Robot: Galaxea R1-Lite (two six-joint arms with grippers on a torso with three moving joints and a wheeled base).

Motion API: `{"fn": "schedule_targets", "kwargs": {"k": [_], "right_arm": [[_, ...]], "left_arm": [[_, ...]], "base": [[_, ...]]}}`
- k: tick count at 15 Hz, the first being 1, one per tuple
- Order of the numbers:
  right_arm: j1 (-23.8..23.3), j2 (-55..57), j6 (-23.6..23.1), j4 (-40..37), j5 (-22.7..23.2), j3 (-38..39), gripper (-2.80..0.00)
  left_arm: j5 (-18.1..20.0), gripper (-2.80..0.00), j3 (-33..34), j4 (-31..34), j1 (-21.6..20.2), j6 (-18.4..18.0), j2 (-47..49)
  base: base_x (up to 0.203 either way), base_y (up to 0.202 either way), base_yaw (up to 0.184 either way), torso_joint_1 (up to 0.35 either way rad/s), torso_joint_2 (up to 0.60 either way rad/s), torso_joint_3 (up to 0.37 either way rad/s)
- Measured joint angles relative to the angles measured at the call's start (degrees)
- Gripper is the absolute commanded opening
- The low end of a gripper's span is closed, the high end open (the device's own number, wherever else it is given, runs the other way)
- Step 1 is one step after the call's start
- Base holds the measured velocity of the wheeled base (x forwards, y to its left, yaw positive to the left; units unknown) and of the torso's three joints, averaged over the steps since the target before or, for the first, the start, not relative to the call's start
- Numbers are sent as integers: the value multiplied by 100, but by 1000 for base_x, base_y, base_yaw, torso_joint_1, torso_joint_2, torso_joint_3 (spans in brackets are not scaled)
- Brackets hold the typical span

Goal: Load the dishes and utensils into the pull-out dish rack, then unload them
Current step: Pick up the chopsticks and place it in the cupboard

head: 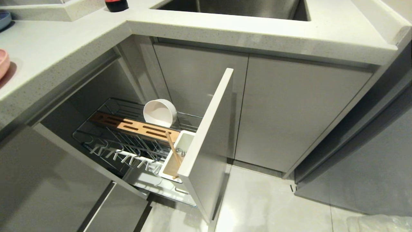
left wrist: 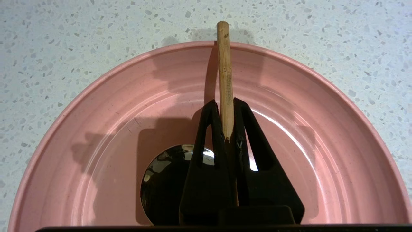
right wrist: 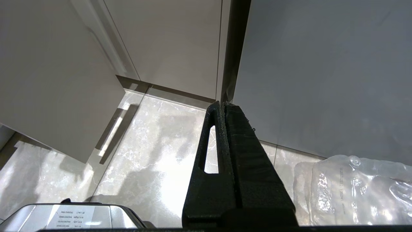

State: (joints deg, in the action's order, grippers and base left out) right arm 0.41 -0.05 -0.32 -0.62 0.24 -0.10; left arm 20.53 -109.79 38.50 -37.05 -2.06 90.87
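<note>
Speckled white countertop (head: 58, 61) wraps the upper left of the head view; pale tiled floor (head: 273, 199) lower right. Pull-out dish rack (head: 128, 141) stands open at centre-left: bowl (head: 160, 112) on its side behind the wooden strip (head: 135, 126), one chopstick (head: 173, 149) in the utensil cup (head: 175, 156). Left gripper (left wrist: 227, 106) is clamped on a second chopstick (left wrist: 224, 71) over the pink plate (left wrist: 96, 129), spoon (left wrist: 164, 180) lying in it. Right gripper (right wrist: 222, 106) is closed, empty, above the floor.
</note>
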Motion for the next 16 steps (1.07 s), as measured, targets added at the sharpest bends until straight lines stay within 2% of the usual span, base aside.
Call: {"fn": "schedule_targets", "kwargs": {"k": [6, 8, 9, 10, 12, 14, 16], "right_arm": [[0, 0, -1, 2, 0, 0, -280], [0, 0, 2, 2, -1, 0, -280], [0, 0, 1, 2, 0, 0, -280], [0, 0, 2, 0, -1, 0, -280], [0, 0, -1, 0, 0, 0, -280], [0, 0, -1, 0, -1, 0, -280], [0, 0, 0, 0, -1, 0, -280]], "left_arm": [[59, -280, -96, -25, 12, 43, -383], [50, -280, -138, -341, 67, 259, -645], [-4, -280, -151, -656, 132, 525, -773], [-186, -280, -151, -1056, 269, 843, -900], [-834, -280, -137, -1778, 787, 1291, -1140], [-1536, -280, -62, -2314, 1547, 1399, -1380], [-2171, -280, 185, -2865, 2373, 1292, -1611]], "base": [[0, 0, 0, 0, 0, 0], [0, 0, 0, 0, 0, 0], [0, 0, 0, 0, 0, 0], [0, 0, 0, 0, 0, 0], [0, 0, 0, 0, 0, 0], [0, 0, 0, 0, 0, 0], [0, 0, 0, 0, 0, 0]]}}
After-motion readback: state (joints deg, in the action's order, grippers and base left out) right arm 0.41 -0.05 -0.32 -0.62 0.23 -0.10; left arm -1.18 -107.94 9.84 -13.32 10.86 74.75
